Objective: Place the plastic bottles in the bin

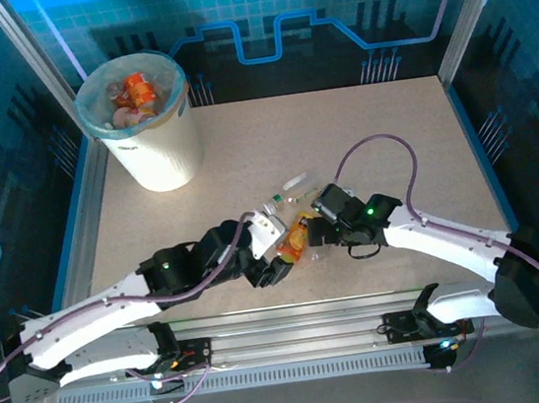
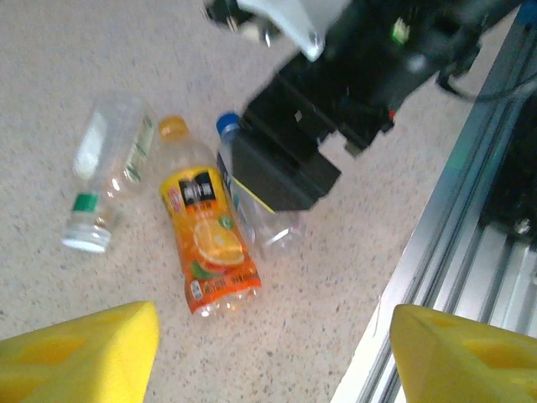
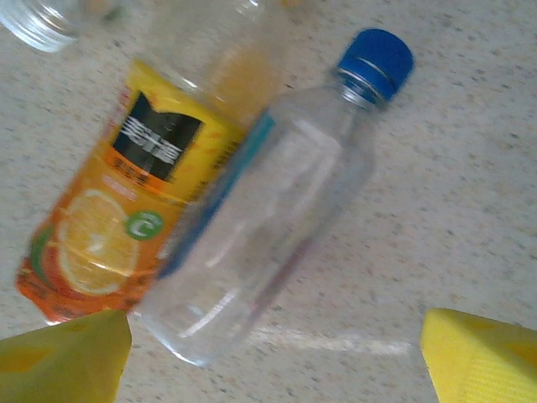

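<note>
Two arms (image 1: 114, 306) reach inward; left pincer (image 2: 274, 346) and right pincer (image 3: 275, 346) released above bottles (image 2: 210, 243).

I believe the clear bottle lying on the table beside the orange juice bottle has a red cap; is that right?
Not quite: the cap is blue, not red, as the right wrist view shows. The rest holds: the clear bottle lies on the table beside the orange juice bottle.
</note>
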You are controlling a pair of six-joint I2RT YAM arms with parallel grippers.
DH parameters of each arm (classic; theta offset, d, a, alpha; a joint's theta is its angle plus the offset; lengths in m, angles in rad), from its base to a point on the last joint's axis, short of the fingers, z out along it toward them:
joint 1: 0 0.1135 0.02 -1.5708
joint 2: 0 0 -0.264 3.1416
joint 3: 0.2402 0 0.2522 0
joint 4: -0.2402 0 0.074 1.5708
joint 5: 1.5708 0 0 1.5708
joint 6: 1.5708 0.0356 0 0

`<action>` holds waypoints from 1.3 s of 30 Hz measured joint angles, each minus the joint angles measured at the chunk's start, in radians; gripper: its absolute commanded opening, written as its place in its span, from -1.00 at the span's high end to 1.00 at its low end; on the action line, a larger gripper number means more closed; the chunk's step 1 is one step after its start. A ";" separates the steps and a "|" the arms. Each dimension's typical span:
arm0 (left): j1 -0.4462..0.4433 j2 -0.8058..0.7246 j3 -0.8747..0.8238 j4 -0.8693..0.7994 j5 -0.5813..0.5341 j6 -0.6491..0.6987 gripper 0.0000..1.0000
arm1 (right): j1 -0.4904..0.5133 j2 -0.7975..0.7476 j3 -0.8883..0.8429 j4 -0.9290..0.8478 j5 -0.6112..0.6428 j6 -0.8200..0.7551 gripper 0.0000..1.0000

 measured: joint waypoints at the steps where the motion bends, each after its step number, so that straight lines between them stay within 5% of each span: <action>1: -0.002 0.013 -0.011 0.008 0.000 -0.005 -0.51 | 0.000 0.010 -0.003 0.022 -0.004 0.003 -0.82; 19: -0.006 0.006 -0.068 0.084 -0.034 -0.034 -0.58 | 0.000 0.202 -0.064 0.121 -0.032 0.023 -0.61; 27: -0.006 -0.002 -0.077 0.090 -0.053 -0.043 -0.63 | -0.002 0.196 -0.092 0.121 -0.033 0.027 -0.28; 39: -0.006 -0.022 0.060 0.060 -0.161 -0.148 -0.66 | 0.001 -0.168 -0.130 0.011 -0.040 -0.006 -0.01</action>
